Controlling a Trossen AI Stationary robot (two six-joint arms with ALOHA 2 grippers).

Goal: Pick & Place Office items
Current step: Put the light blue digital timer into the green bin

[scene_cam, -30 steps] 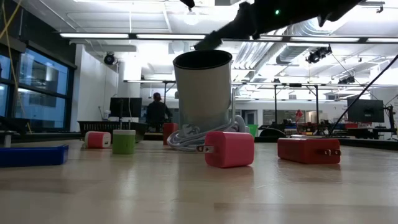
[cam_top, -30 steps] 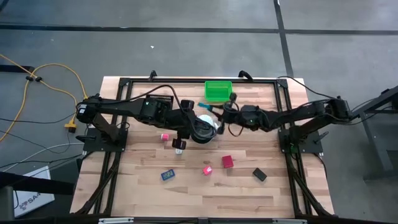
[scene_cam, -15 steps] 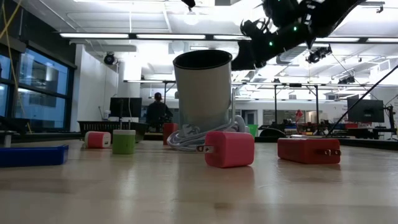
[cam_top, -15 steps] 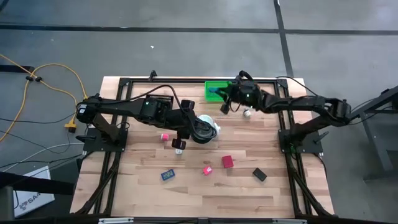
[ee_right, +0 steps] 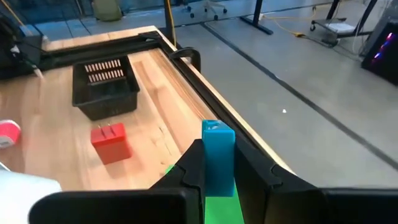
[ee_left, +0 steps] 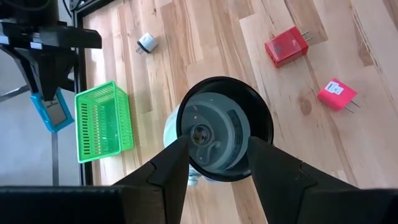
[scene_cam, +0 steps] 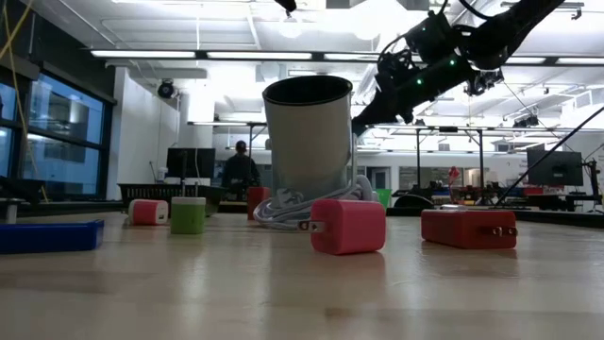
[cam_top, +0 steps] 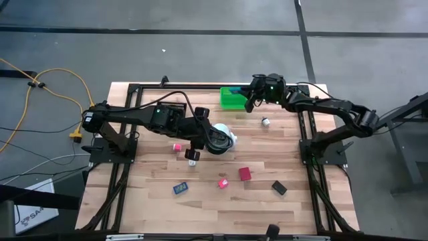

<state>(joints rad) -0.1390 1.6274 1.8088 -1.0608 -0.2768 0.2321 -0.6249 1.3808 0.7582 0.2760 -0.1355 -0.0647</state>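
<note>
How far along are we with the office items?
Early, it seems. The green bin looks empty, so nothing shows as placed. In hand: the right gripper, over the bin's edge, is shut on a blue item; the left gripper is empty, above the white round object mid-table. Left on the table: red block, pink block, blue rectangle, black rectangle, small white piece.

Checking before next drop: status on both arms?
Right gripper shut on teal block, over green bin. Left gripper empty, above the white round object mid-table. Red charger, pink charger on the table. Nothing blocking.
</note>
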